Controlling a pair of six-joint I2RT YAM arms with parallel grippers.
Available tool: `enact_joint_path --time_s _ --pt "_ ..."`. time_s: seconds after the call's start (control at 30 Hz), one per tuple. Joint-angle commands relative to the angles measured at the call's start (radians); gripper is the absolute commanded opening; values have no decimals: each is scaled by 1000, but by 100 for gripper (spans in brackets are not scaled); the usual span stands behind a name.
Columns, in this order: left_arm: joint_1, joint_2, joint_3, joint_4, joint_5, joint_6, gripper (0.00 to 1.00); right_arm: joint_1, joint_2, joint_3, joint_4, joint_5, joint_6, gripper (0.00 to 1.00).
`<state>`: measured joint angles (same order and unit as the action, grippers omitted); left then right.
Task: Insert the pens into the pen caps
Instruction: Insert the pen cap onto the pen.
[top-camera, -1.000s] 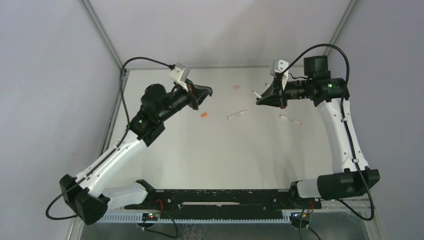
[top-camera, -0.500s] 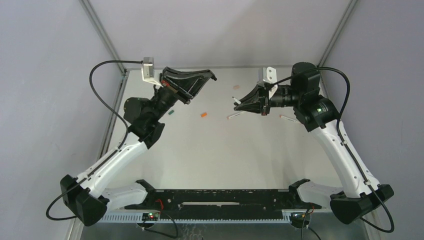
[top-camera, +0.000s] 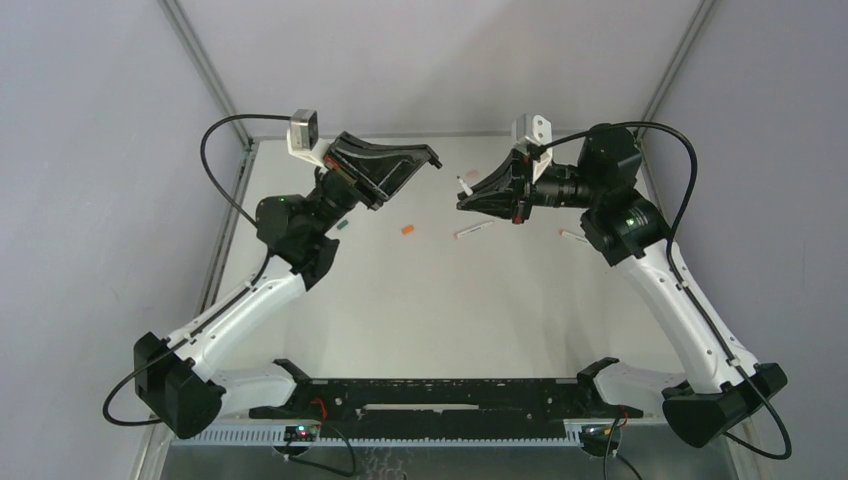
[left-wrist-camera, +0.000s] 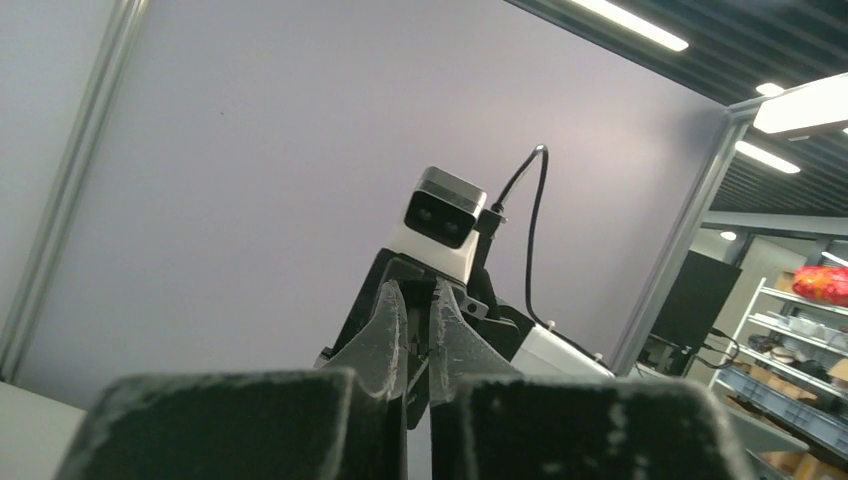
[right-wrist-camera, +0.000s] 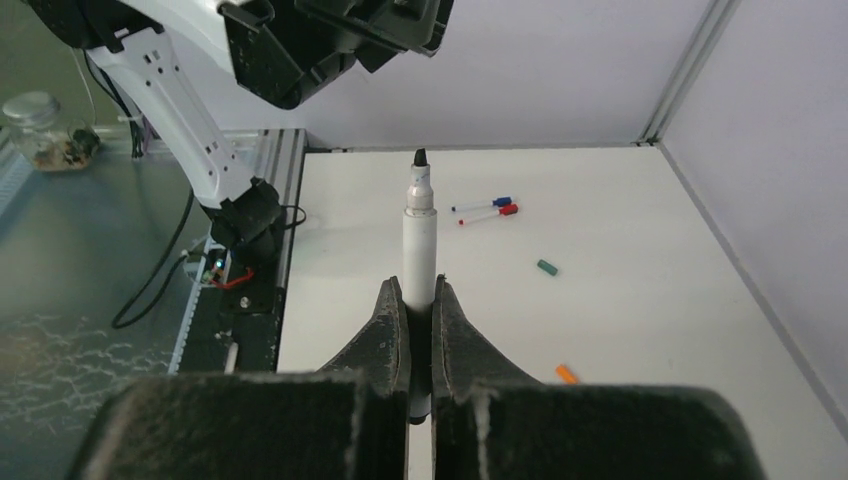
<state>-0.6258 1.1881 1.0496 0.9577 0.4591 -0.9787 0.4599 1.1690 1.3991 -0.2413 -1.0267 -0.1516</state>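
Observation:
My right gripper (right-wrist-camera: 420, 300) is shut on a white-barrelled pen (right-wrist-camera: 420, 235), whose bare black tip points away from the wrist toward my left gripper (top-camera: 430, 158). In the top view that pen (top-camera: 465, 186) hangs above the table's far middle, a short gap from the left fingertips. The left gripper (left-wrist-camera: 415, 298) is shut; whether a cap sits between its fingers does not show. On the table lie an orange cap (top-camera: 407, 229), a green cap (top-camera: 341, 226), a loose pen (top-camera: 473, 229), and another pen (top-camera: 572, 236) under the right arm.
Two pens with a blue cap (right-wrist-camera: 481, 205) and a red cap (right-wrist-camera: 490, 213) lie side by side on the far table in the right wrist view. Grey enclosure walls (top-camera: 420, 60) stand close behind. A black rail (top-camera: 440, 395) runs along the near edge.
Both arms have lifted and turned their grippers toward each other. The right gripper carried the pen leftward; the left gripper rose higher and now faces it.

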Motion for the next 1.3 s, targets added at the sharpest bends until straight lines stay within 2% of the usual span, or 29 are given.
enact_joint_path --time_s 0.0,0.57,1.27 --pt "3 6 -17 47 34 -29 0 12 -5 0 73 36 106 0" --pt "-9 10 -14 -21 53 49 0 50 27 24 46 39 209 0" --pt "-8 -31 -31 -116 26 136 0 51 46 51 14 24 193 0"
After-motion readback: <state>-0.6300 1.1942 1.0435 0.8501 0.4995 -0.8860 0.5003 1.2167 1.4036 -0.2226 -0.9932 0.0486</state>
